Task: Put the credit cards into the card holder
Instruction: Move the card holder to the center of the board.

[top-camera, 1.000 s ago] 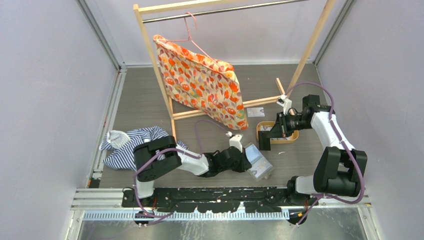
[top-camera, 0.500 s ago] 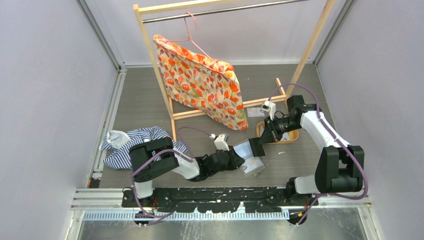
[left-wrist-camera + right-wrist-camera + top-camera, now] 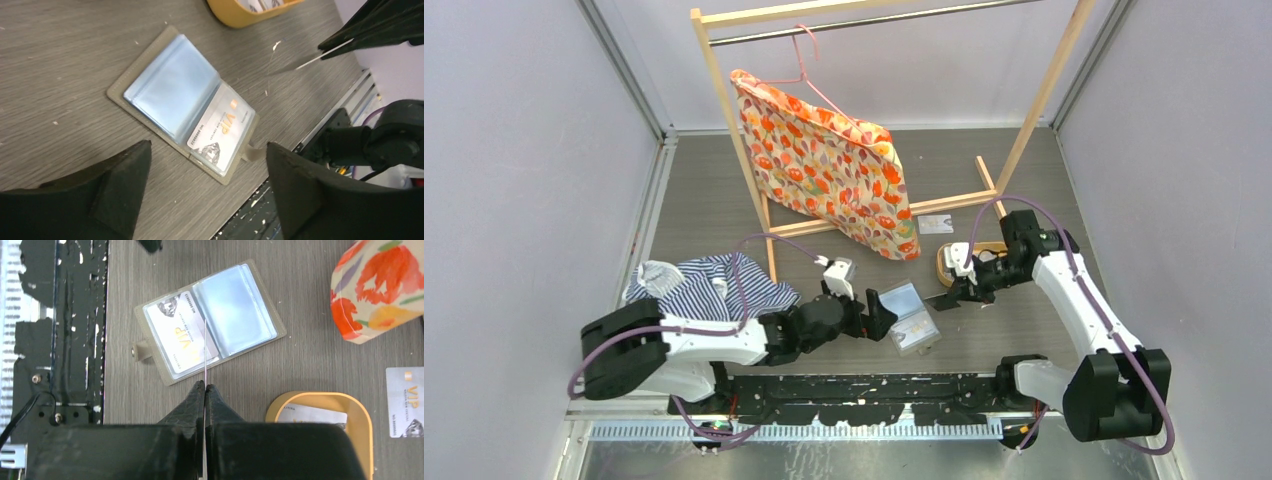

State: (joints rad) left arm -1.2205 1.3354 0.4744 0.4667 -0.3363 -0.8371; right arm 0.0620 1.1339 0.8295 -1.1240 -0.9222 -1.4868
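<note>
Your right claw (image 3: 205, 388) was pinched fully shut on a thin card (image 3: 205, 352), which showed edge-on from the wrist as a pale line standing out past the fingertips. That card hung beside the card holder (image 3: 235, 310), just off its right side. It was not touching the sleeves.

The card holder lay open and flat on the table (image 3: 714, 210), near the front rail and between your two arms. Its snap tab (image 3: 139, 351) pointed toward the rail. One sleeve held a white VIP card (image 3: 179, 337) with gold lettering. The facing sleeve looked pale blue, and I could not tell whether anything was in it.

Your left claw (image 3: 207, 150) was spread wide and had hold of nothing, hovering just beside the card holder on its left.

Beyond the right claw sat the oval tan tray (image 3: 320, 396) with at least one pale card (image 3: 310, 415) in it. A second VIP card (image 3: 404, 401) lay flat on the table past the tray, near the flowered cloth (image 3: 834, 160) hanging on the rack.
</note>
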